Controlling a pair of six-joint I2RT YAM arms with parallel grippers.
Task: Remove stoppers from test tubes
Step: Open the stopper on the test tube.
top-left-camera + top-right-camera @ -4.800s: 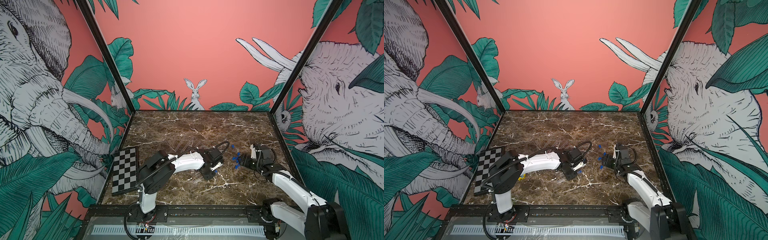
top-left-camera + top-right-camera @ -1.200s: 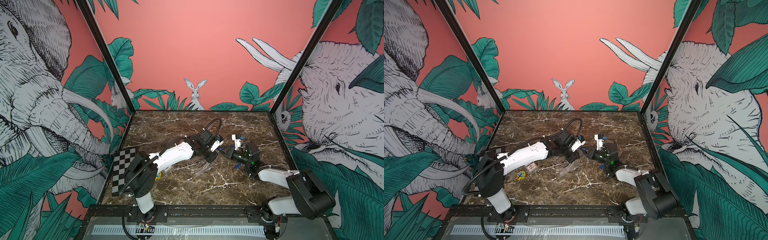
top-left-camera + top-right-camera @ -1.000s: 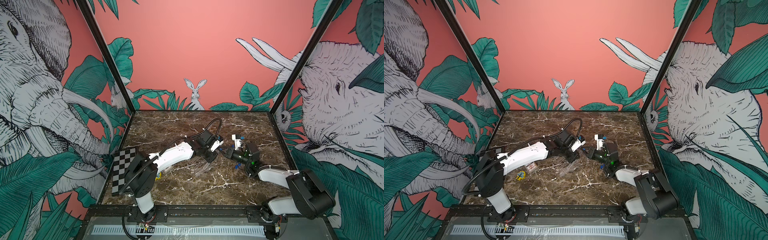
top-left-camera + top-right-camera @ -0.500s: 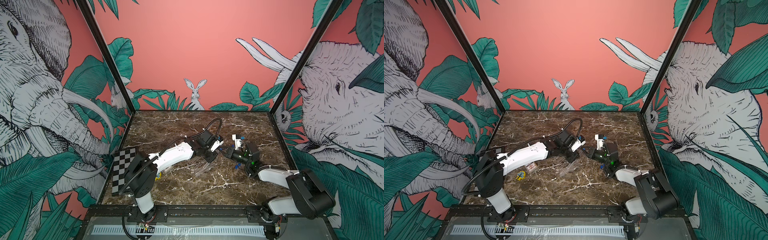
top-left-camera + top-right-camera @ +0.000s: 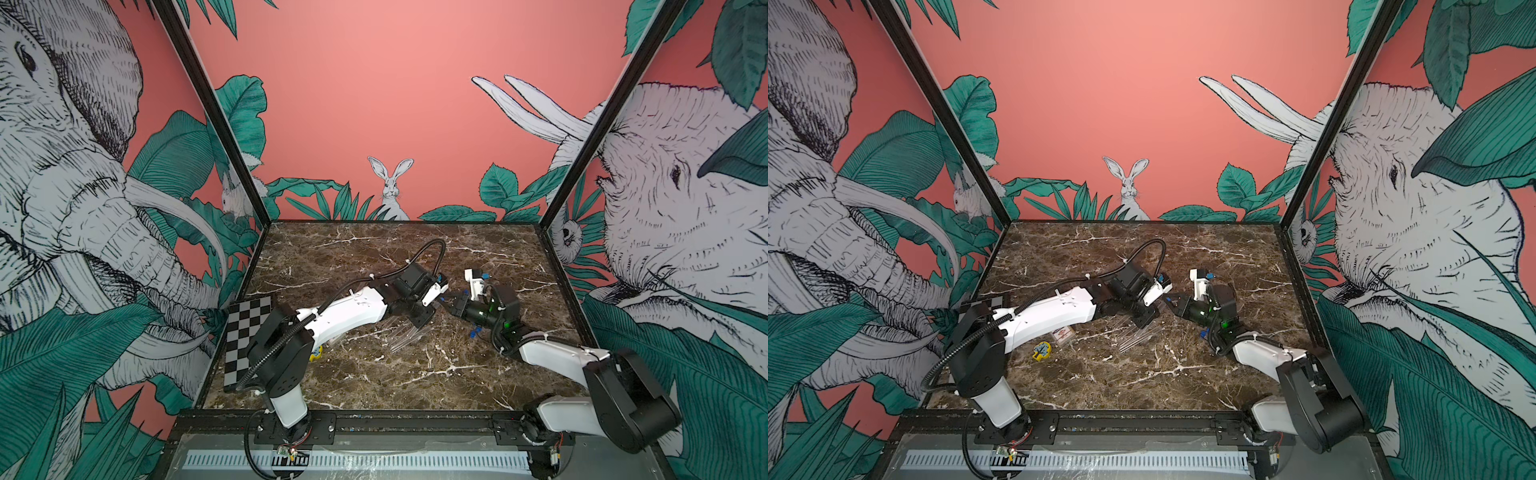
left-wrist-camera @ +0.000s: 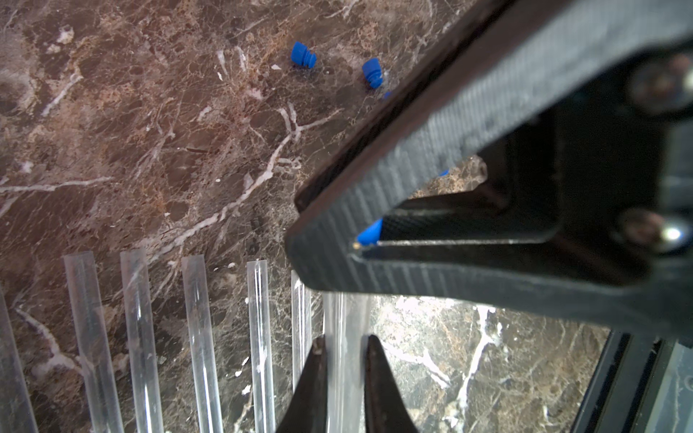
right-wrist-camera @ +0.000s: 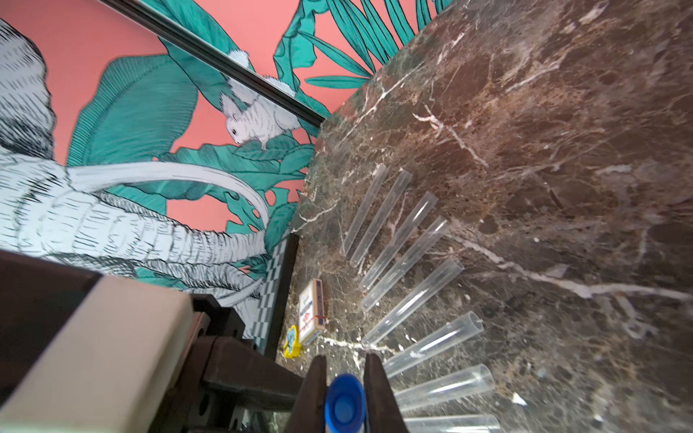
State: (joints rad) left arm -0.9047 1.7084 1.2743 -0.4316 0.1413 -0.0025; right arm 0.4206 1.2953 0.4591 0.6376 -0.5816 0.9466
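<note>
Left wrist view: we are seeing left gripper (image 6: 345, 339) pinched shut on test tube (image 6: 343, 311), mid-table. Right wrist view showing right gripper (image 7: 345, 360) clamping blue stopper (image 7: 345, 406). Top views: grips too small; open tubes (image 5: 409, 334) lying just nearer.

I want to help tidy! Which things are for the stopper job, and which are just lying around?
For the job: clear thin plastic test tubes; small bright blue plastic stoppers; left gripper, shut on a tube; right gripper, shut on a stopper.
Just lying about: black-and-white checkered board; flat clear card case; small yellow thing.
</note>
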